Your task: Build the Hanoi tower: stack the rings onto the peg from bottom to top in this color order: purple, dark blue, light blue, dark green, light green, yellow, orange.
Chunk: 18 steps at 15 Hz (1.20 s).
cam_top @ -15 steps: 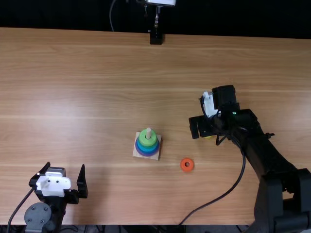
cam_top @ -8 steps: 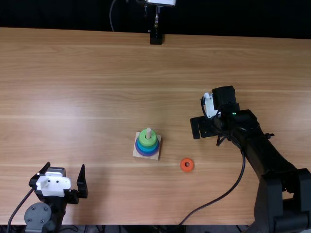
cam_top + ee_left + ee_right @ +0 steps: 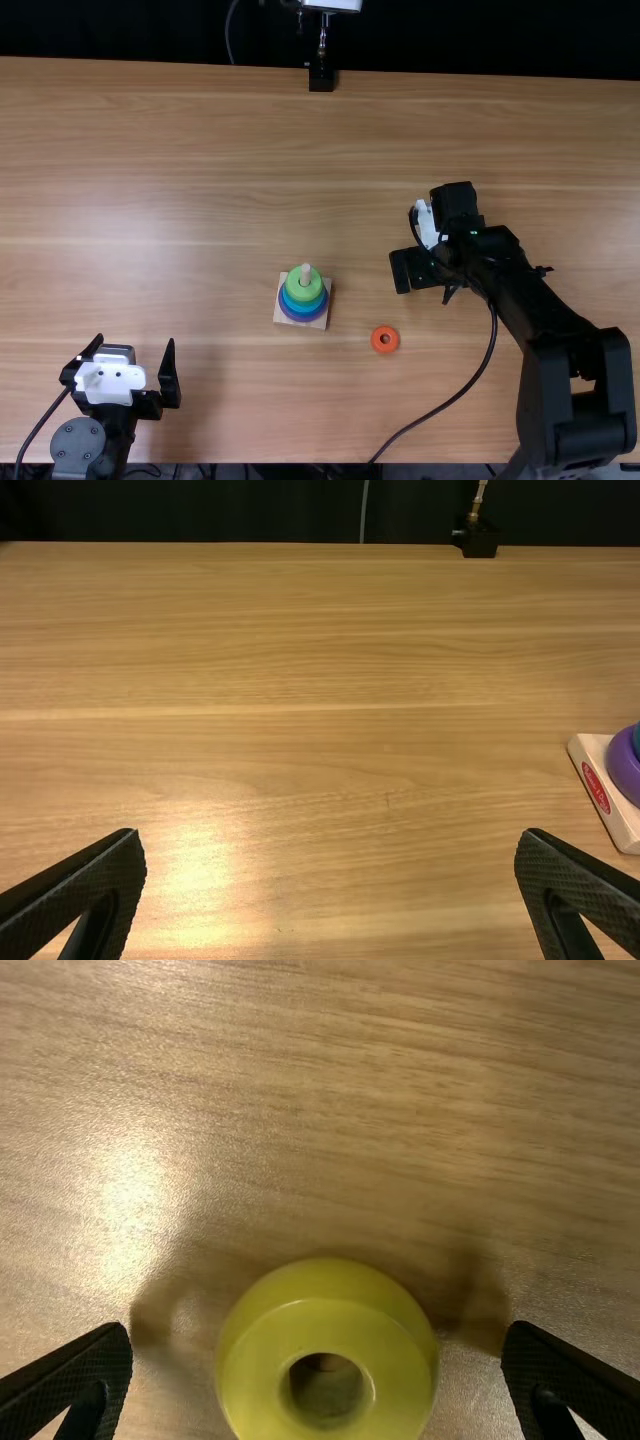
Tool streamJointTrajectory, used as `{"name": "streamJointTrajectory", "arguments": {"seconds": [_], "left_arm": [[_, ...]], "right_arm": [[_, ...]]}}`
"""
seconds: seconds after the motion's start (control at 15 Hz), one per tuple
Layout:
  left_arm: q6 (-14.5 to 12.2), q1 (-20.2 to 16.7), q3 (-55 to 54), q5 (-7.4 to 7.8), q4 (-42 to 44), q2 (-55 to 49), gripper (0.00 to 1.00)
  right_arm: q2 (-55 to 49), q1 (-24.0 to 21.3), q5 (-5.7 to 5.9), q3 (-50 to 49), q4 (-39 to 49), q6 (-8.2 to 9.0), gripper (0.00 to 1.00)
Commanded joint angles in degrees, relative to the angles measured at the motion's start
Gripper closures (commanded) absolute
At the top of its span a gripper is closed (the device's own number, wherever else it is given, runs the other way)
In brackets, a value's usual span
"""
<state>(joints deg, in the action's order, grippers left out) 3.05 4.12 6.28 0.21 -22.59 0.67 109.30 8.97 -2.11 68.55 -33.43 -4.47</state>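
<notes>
On the wooden base [image 3: 283, 312] the peg [image 3: 305, 271] stands upright, with a light green ring [image 3: 304, 290] above blue rings [image 3: 288, 302] and a purple ring [image 3: 304, 316] at the bottom. An orange ring [image 3: 385, 339] lies flat to the right of the base. My right gripper [image 3: 402, 272] is low over the table right of the base. In the right wrist view the yellow ring [image 3: 327, 1360] lies between the separated fingers of my right gripper [image 3: 318, 1365]. My left gripper [image 3: 137, 368], also [image 3: 332, 880], stands open at the lower left, holding nothing.
A black stand [image 3: 321, 78] is at the table's far edge. A black cable [image 3: 440, 408] from the right arm curves across the table's near right part, below the orange ring. The wooden table [image 3: 200, 180] stretches beyond the base.
The right arm has shifted slightly toward the near edge, and the bit of yellow seen beside its gripper a second ago is now covered. The left arm has kept still.
</notes>
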Motion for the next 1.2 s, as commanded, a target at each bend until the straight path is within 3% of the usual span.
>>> {"name": "streamJointTrajectory", "arguments": {"seconds": [0.0,0.07,0.13,0.27,0.73,0.8,0.93,1.13], "left_arm": [[-0.41,-0.25,-6.28,-0.31,-4.31,-0.67,0.0],[-0.41,-0.25,-6.28,-0.31,-4.31,-0.67,0.0],[-0.41,-0.25,-6.28,-0.31,-4.31,-0.67,0.0],[-0.52,-0.25,-6.28,-0.31,-4.31,-0.67,0.0],[-0.41,-0.25,-6.28,-0.31,-4.31,-0.67,0.0],[-0.41,-0.25,-6.28,-0.31,-4.31,-0.67,0.0],[-0.52,-0.25,-6.28,-0.31,-4.31,-0.67,0.0],[-0.41,-0.25,-6.28,-0.31,-4.31,-0.67,0.0]], "right_arm": [[0.57,-0.18,0.42,-0.61,-0.07,0.25,0.0],[0.57,-0.18,0.42,-0.61,-0.07,0.36,0.0],[0.57,-0.27,0.32,-0.53,-0.17,0.36,0.39],[0.57,-0.27,-0.11,-0.79,-0.38,0.04,0.98],[-0.14,-0.1,-0.74,0.44,-0.38,-0.38,1.0],[-0.75,-0.1,-0.74,1.49,-0.7,-2.07,1.0],[-3.83,-0.01,-0.84,6.24,-7.76,-7.13,1.0],[-6.73,3.51,-0.95,13.8,-20.32,-7.76,1.0]]}}
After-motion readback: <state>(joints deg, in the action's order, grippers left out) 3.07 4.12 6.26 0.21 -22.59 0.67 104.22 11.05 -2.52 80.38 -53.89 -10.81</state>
